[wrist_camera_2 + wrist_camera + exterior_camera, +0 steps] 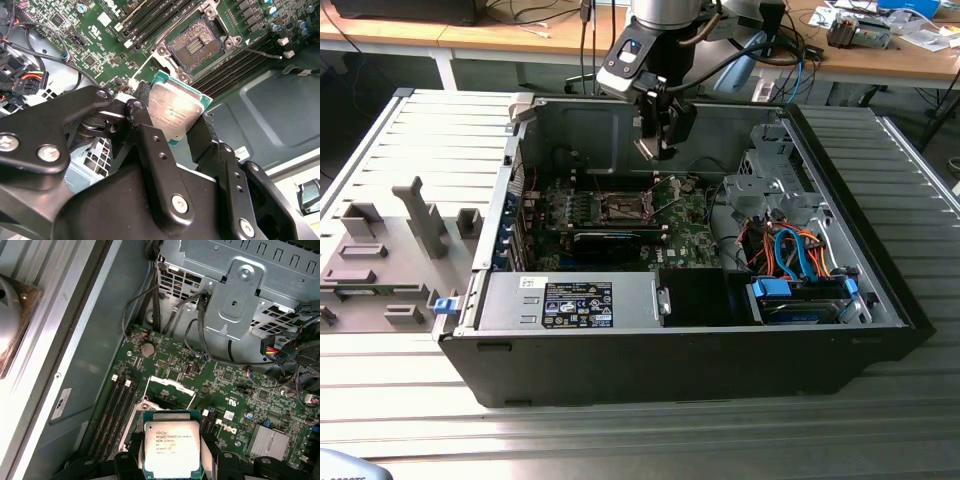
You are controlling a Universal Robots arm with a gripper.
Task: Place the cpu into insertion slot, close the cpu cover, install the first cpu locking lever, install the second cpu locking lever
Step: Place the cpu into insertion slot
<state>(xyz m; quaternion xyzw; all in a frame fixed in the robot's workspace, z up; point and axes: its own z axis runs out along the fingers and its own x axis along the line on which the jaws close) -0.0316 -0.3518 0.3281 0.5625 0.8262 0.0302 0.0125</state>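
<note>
We're over the open computer case (pixel 670 372) with the gripper (pixel 661 142) hanging inside it above the motherboard, fingers (pixel 141 111) pinched on two opposite edges of the cpu (pixel 175 111), silver face out. In the first wrist view the cpu (pixel 171 447) sits clamped between the black pads, clear of the board. The insertion slot (pixel 193 45) lies below and apart from the chip, its contact field bare, and a thin lever (pixel 260 50) juts out beside it. We see the cpu cover (pixel 172 384) as a silver frame near the chip's far edge. Memory slots (pixel 118 407) run along one side of the slot, the metal drive cage (pixel 235 295) rises further off, so there's open air straight above the socket. The case rests on a slatted metal table (pixel 620 440); wooden benches (pixel 520 35) stand behind.
</note>
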